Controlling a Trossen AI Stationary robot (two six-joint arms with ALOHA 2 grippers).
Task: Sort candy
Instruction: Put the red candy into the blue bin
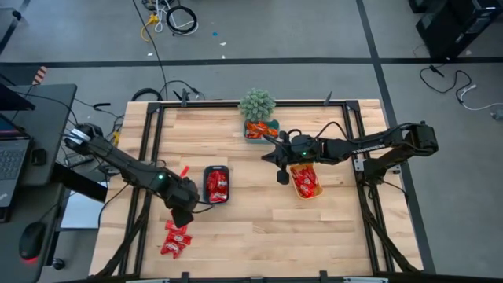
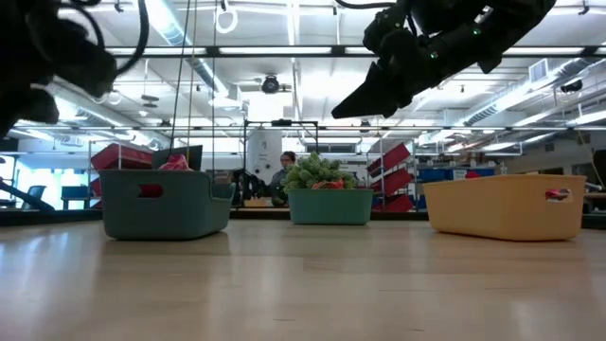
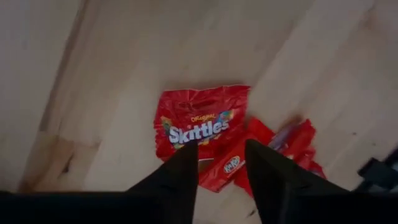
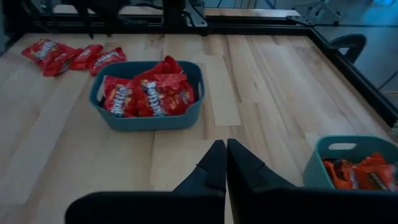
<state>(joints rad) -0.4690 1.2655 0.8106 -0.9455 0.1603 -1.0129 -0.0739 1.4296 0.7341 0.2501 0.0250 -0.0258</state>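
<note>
- The left pincer [image 3: 221,165] hovers, fingers parted and empty, over a shiny red Skittles packet [image 3: 199,121] in the loose heap of wrapped candy [image 1: 176,237] on the pale wooden desk [image 1: 259,228] — near its front-left corner
- More packets fill the dark teal tray [image 1: 217,185], the yellow tray [image 1: 305,181] and a teal tray [image 1: 260,130] by the potted plant [image 1: 257,103]
- Light, crinkly and likely slippery — best pinched across a flat edge
- The right pincer [image 4: 226,158] waits closed and empty above the yellow tray

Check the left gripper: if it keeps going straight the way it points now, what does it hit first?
Most likely the pile of shiny red wrapped candy packets on the wooden table. The left gripper is open and points down at them, its fingers straddling the red Skittles packet and a red KitKat packet. The height above them is unclear.
</note>
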